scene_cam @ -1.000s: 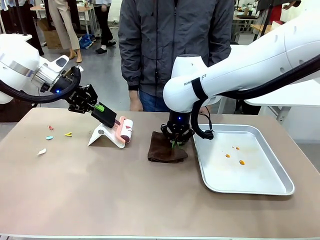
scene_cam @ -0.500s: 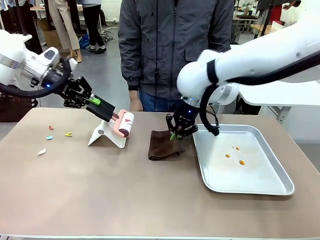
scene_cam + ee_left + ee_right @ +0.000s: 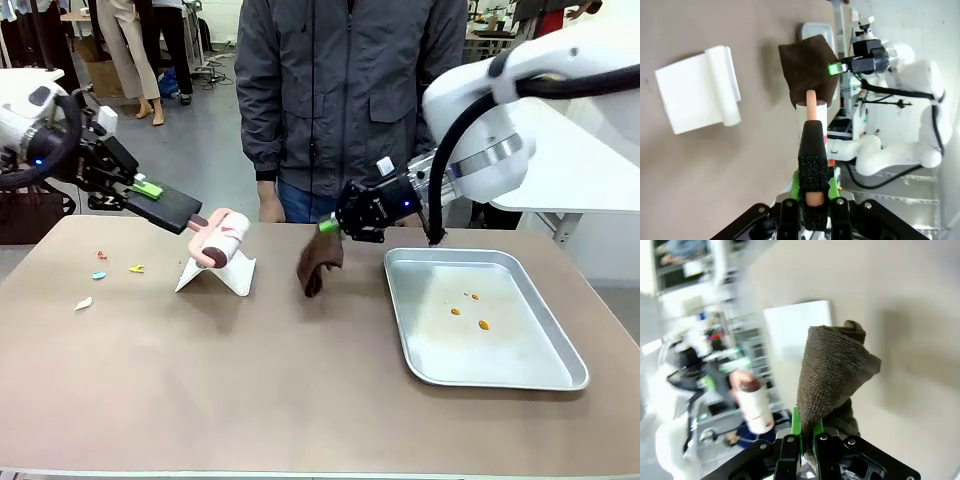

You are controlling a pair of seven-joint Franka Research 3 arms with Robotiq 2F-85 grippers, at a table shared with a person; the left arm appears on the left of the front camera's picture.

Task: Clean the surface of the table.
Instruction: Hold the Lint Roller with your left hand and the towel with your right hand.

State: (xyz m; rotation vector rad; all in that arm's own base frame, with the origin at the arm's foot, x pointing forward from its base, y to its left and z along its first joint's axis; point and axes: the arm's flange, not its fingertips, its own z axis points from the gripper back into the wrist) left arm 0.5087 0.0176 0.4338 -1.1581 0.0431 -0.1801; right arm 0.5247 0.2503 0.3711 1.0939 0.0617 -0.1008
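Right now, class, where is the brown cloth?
Front view: the brown cloth hangs from the right gripper, just left of the metal tray, right of the white stand.

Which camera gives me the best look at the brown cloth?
The front view: the brown cloth hangs whole from the right tool. The right wrist view shows it close up but bunched in the grip. The left wrist view shows it farther off, partly behind the lint roller.

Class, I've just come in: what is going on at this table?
The left gripper holds a lint roller by its handle, above its white stand. The right gripper holds a brown cloth hanging beside a metal tray. Coloured scraps lie on the table near its left end; a person stands at the far side.
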